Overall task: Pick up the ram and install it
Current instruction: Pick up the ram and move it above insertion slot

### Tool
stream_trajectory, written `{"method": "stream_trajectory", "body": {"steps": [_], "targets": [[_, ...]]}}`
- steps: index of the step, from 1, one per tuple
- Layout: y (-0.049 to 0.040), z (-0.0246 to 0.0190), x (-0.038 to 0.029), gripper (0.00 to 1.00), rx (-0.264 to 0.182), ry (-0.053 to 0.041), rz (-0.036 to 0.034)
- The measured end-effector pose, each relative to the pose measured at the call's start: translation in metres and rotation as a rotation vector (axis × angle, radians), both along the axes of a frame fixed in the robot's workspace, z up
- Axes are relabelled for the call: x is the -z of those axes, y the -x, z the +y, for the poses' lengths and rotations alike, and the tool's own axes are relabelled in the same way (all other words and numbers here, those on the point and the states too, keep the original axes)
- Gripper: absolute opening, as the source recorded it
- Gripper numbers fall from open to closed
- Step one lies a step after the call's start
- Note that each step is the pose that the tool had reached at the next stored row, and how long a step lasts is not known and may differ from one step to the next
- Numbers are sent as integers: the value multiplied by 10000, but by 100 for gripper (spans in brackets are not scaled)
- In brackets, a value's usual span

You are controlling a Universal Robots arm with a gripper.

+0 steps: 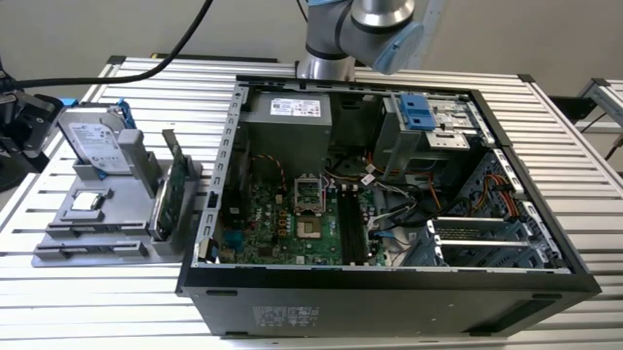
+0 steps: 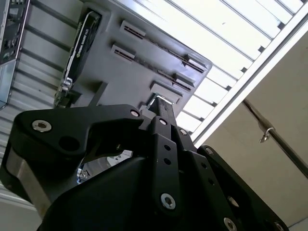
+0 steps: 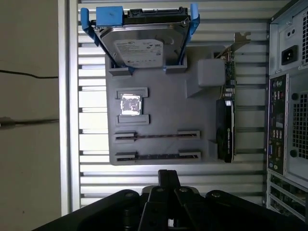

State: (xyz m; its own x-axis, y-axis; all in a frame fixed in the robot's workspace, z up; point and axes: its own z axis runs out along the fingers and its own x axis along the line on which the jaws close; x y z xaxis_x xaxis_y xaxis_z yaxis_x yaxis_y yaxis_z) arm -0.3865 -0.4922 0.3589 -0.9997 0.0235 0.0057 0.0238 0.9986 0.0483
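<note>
The ram shows as two thin dark sticks standing on edge in the slotted holders of a grey fixture (image 3: 159, 108). One stick (image 3: 157, 136) lies nearer the middle of the fixture, the other (image 3: 157, 156) along its edge. In the exterior view they are dark lines (image 1: 93, 232) on the fixture's near side. My gripper (image 3: 168, 174) hovers high above the fixture, apart from both sticks. Its fingers meet in a narrow tip (image 2: 159, 103) with nothing between them.
On the same fixture are a silver hard drive in blue rails (image 3: 144, 45), a small square chip (image 3: 130, 104) and an upright green card (image 3: 225, 130). The open computer case (image 1: 389, 182) lies at the exterior view's right, with its motherboard (image 1: 292, 219) exposed.
</note>
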Motion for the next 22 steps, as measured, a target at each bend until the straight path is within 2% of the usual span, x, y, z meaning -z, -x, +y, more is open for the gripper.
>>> {"method": "stream_trajectory", "body": {"steps": [22], "targets": [[2, -1, 6, 0, 280, 1, 5]]}}
